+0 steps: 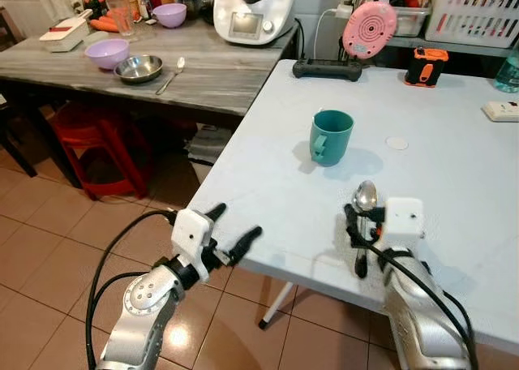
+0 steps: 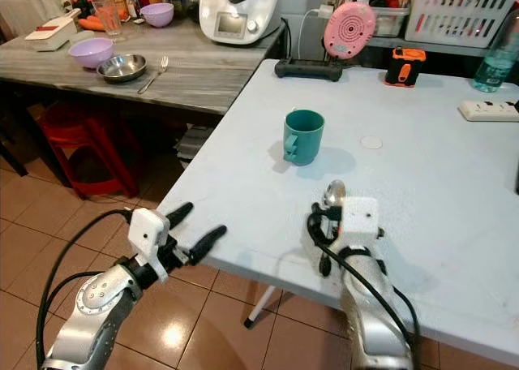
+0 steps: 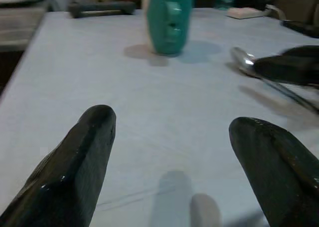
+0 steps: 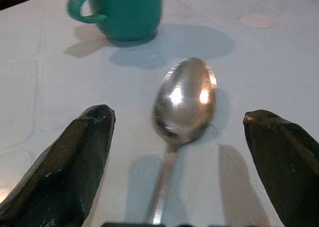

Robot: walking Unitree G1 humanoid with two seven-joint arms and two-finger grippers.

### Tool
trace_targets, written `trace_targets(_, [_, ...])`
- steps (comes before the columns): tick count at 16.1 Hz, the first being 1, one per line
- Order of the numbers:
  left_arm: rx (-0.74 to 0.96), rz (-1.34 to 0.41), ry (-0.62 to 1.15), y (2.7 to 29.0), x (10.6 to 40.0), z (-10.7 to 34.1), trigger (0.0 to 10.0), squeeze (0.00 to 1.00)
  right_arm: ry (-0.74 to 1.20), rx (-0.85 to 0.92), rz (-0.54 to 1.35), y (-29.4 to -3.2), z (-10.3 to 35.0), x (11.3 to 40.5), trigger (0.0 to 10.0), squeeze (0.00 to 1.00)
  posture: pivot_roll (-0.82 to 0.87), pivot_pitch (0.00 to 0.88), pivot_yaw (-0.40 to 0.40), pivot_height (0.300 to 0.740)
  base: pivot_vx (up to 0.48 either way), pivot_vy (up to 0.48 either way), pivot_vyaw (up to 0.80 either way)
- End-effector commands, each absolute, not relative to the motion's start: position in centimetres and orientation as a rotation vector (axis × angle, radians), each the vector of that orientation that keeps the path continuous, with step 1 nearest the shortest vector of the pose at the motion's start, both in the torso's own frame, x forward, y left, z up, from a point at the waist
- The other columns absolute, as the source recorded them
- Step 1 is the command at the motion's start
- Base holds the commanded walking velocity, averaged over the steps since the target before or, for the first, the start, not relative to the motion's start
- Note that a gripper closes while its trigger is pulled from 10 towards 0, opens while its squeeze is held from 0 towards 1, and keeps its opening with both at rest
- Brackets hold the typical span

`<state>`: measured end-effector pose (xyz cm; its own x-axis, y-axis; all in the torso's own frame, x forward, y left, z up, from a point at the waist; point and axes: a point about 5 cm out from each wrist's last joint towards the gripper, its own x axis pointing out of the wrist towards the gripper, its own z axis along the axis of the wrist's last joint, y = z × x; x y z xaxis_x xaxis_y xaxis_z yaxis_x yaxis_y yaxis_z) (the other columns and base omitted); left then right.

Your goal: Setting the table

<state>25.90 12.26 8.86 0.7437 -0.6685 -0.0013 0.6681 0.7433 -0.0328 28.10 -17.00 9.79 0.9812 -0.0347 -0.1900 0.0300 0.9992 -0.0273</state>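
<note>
White table (image 1: 454, 183) is taking up most of the scene, with a grey wooden counter (image 1: 203, 70) standing along its far left side. On the counter a white kitchen machine (image 1: 253, 9) is sitting furthest back, and a purple bowl (image 1: 106, 53), a steel bowl (image 1: 138, 68) and a fork (image 1: 171, 75) are lying toward the counter's left end. At the table's far edge a black power strip (image 1: 328, 69) and a pink round gadget (image 1: 370, 28) are resting, with an orange tool (image 1: 426, 66) beside them. A teal mug (image 1: 331, 137) is standing upright near the table's middle. Nearer the front edge than the mug, a spoon (image 4: 183, 100) is lying flat on the table, its bowl pointing toward the mug. The right gripper (image 4: 177, 157) is hovering over the spoon's handle with its fingers spread wide to either side, not touching it. The left gripper (image 1: 233, 228) is hanging over the table's front left corner, its fingers also parted and holding nothing.
</note>
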Motion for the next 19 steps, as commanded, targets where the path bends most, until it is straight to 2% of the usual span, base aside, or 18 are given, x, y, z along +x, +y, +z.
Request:
trace_targets(1, [-0.026, -0.763, 0.023, 12.6, 26.0, 9.1, 10.0, 0.00, 0.229, -0.031, -0.016, -16.5, 9.3, 28.3, 10.0, 0.00, -0.07, 0.056, 0.052, 0.740, 0.000, 0.000, 0.00])
trace_targets(6, [-0.030, -0.782, 0.028, 13.1, 26.1, 9.1, 10.0, 0.00, 0.315, 0.012, -0.018, -16.4, 8.3, 28.3, 10.0, 0.00, -0.07, 0.059, 0.052, 0.740, 0.000, 0.000, 0.00])
trace_targets(7, [-0.035, -0.793, 0.031, 13.0, 26.0, 9.1, 10.0, 0.00, 0.320, 0.002, -0.019, -16.5, 8.2, 28.3, 9.4, 0.00, -0.07, 0.061, 0.052, 0.740, 0.000, 0.000, 0.00])
trace_targets(8, [-0.047, -0.816, 0.032, 12.9, 25.9, 9.1, 10.0, 0.00, 0.338, -0.003, -0.025, -16.5, 8.0, 28.2, 5.1, 0.00, -0.07, 0.061, 0.052, 0.740, 0.000, 0.000, 0.00])
trace_targets(9, [-0.059, -0.842, 0.038, 12.7, 25.8, 9.1, 10.0, 0.00, 0.363, 0.002, -0.037, -16.7, 7.8, 28.1, 0.0, 0.00, -0.07, 0.061, 0.052, 0.740, 0.000, 0.000, 0.00])
trace_targets(12, [-0.074, -0.887, 0.052, 12.5, 25.6, 9.1, 10.0, 0.00, 0.397, 0.008, -0.044, -16.9, 7.4, 27.9, 0.8, 0.00, -0.08, 0.063, 0.055, 0.740, 0.000, 0.000, 0.00])
trace_targets(19, [-0.061, -0.926, 0.066, 12.5, 25.5, 9.5, 10.0, 0.00, 0.476, 0.002, -0.035, -17.1, 6.5, 27.5, 0.7, 0.00, -0.08, 0.063, 0.052, 0.740, 0.000, 0.000, 0.00])
